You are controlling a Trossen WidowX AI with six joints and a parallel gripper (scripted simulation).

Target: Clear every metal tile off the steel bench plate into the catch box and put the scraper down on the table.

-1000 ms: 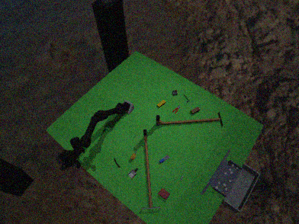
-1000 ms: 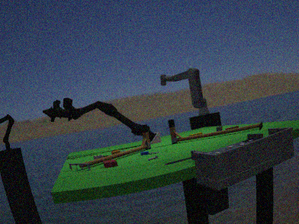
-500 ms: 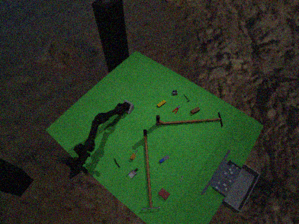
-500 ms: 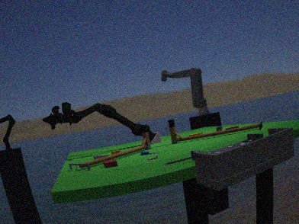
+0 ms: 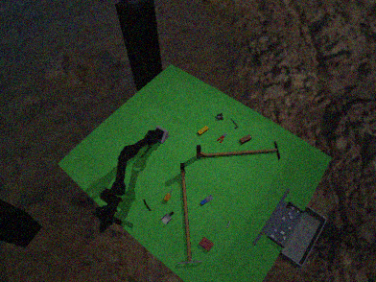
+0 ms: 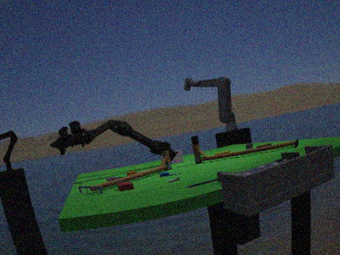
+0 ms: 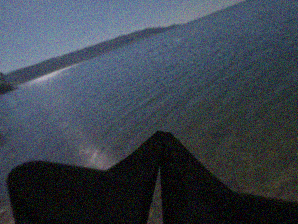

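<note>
My gripper [image 5: 104, 222] [image 6: 56, 146] [image 7: 162, 138] is shut with nothing between the fingers. It is stretched out past the near left corner of the green table [image 5: 192, 96] [image 6: 130, 204], pointing away from it; the wrist view shows a wide open expanse, a distant ridge and sky beyond the fingers. Two long wooden scrapers lie flat on the table: one [image 5: 238, 153] [image 6: 247, 151] across the middle, the other [image 5: 185, 216] [image 6: 126, 178] running toward the front edge. The grey steel bench plate [image 5: 282, 223] [image 6: 277, 173] with small pale tiles [image 5: 289, 217] stands off the table's right corner, the catch box [image 5: 310, 234] at its outer end.
Small loose pieces lie on the table: a yellow block [image 5: 203, 129], a brown block [image 5: 245, 139], a blue piece [image 5: 206, 199], a red block [image 5: 206, 244] [image 6: 125, 186], an orange piece [image 5: 167, 197]. A black pillar [image 5: 139, 38] stands behind the table.
</note>
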